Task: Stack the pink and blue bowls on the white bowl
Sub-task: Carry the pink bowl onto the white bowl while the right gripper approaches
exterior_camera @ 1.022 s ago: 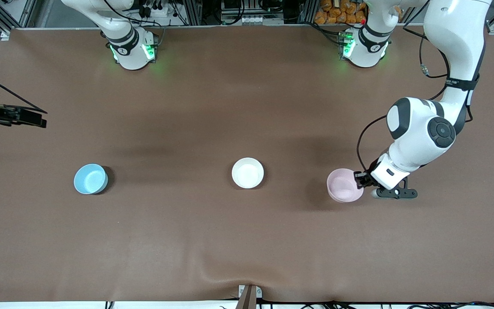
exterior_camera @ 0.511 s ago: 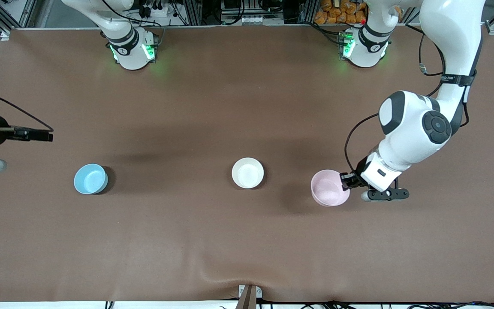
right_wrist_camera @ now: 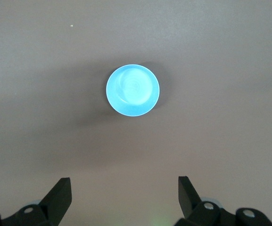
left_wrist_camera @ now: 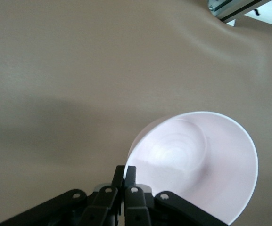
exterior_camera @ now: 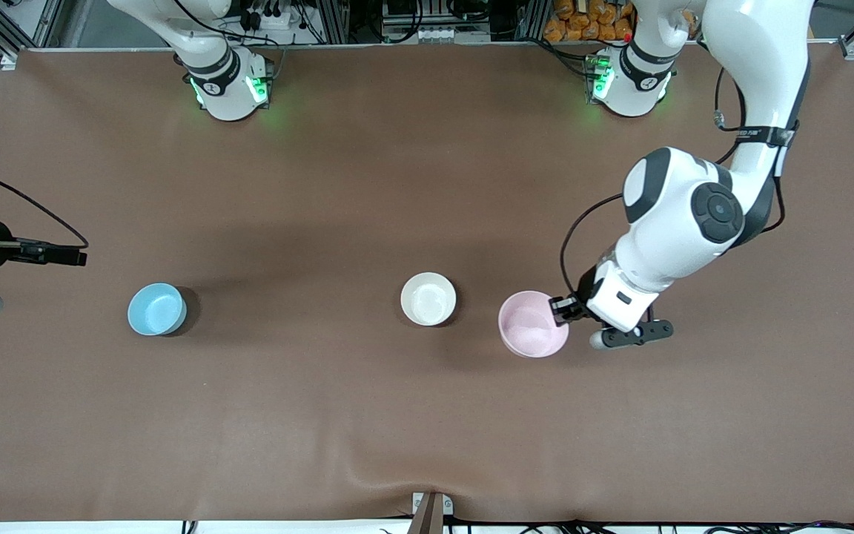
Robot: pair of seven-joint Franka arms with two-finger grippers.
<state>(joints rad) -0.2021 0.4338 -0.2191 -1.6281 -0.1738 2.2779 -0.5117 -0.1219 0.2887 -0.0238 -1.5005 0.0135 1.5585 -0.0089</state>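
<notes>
Pink bowl (exterior_camera: pixel 533 334): your left gripper (exterior_camera: pixel 562 310) pinches its rim, aloft beside white bowl (exterior_camera: pixel 428 298).
Blue bowl (right_wrist_camera: pixel 132 90): on table, right arm's end.
Right gripper (right_wrist_camera: pixel 124 194): spread wide; only its wrist view shows that.

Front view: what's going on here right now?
The left claw is shut on the rim of the pink bowl, held up beside the white bowl, not yet over it. The right claw is open, above the table near the blue bowl, which sits untouched toward the right arm's end.
</notes>
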